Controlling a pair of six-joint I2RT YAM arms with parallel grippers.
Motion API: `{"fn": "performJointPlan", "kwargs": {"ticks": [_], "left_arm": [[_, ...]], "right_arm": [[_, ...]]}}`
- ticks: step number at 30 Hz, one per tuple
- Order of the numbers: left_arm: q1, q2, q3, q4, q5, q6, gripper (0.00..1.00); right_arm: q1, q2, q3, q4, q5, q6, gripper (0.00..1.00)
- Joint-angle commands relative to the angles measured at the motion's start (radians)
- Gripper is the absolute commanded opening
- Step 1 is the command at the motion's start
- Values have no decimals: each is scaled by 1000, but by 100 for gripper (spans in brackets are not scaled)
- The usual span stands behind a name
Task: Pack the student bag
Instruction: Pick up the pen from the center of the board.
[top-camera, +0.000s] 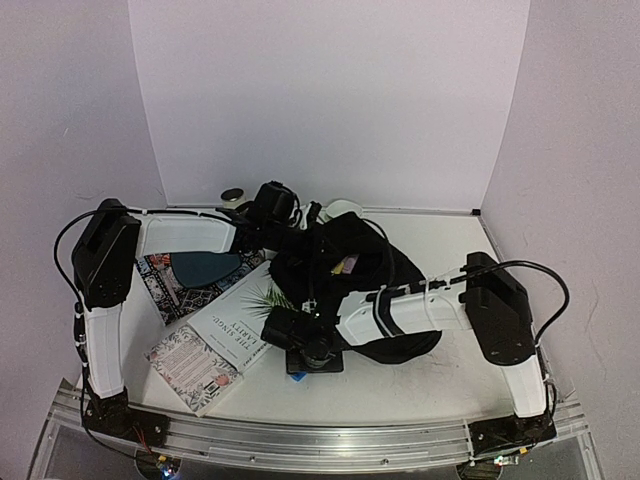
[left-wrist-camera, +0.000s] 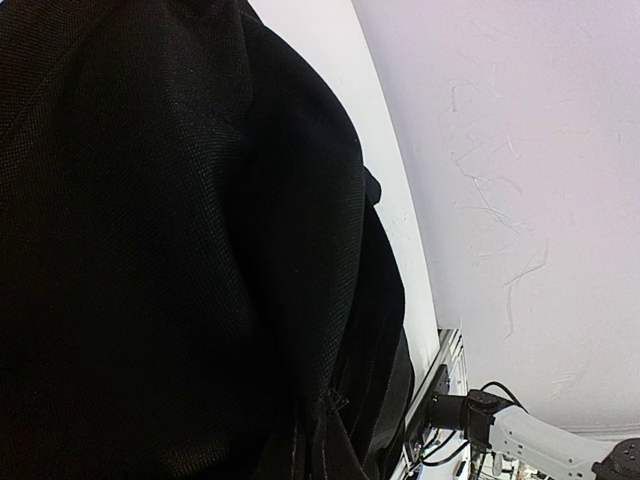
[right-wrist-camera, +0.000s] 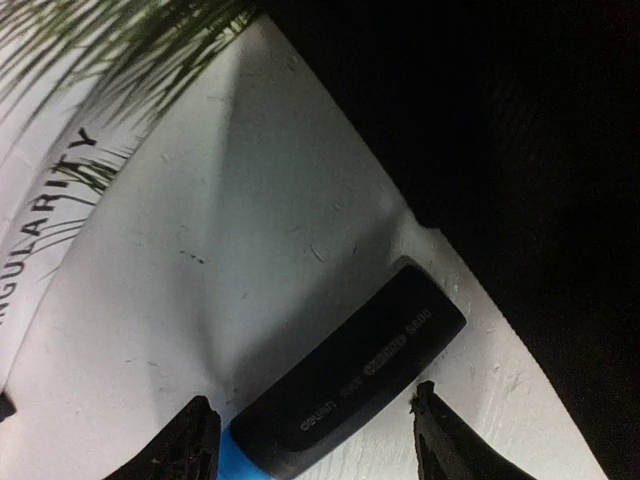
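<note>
Now, first the student bag: big, black and soft, slumped just behind the right gripper and right under the left gripper. Gapes open at the top. Shows a little pink and yellow thing inside, too small to tell what. Fills most of the left wrist view with black cloth, pressed up close to that hand. Left gripper shut tight; cannot tell if any cloth is pinched in it.

Right gripper spread wide, with one finger on each side of a dark block with a blue end. Reads "deli" in small white letters on the block's side, plus more tiny print too blurred to read.

Just left of that hand, a white book with green palm leaves on it. Reads "GULARITY" in black letters from the right wrist view. Farther left again, a flowery booklet. Nearer than the left gripper and to its left, a patterned mat with a dark teal plate on it.
</note>
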Motion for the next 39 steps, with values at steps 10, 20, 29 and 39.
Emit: {"fn": "performJointPlan", "kwargs": {"ticks": [10, 20, 29, 39], "left_arm": [[13, -19, 52, 21, 23, 8, 0], [13, -18, 52, 21, 20, -1, 0], [13, -20, 50, 20, 10, -4, 0], [13, -24, 49, 21, 7, -7, 0]], "right_arm": [[-9, -46, -138, -96, -37, -18, 41], [-4, -219, -306, -65, -57, -82, 4], [2, -412, -319, -61, -85, -247, 0], [-72, -599, -248, -87, -187, -307, 0]]}}
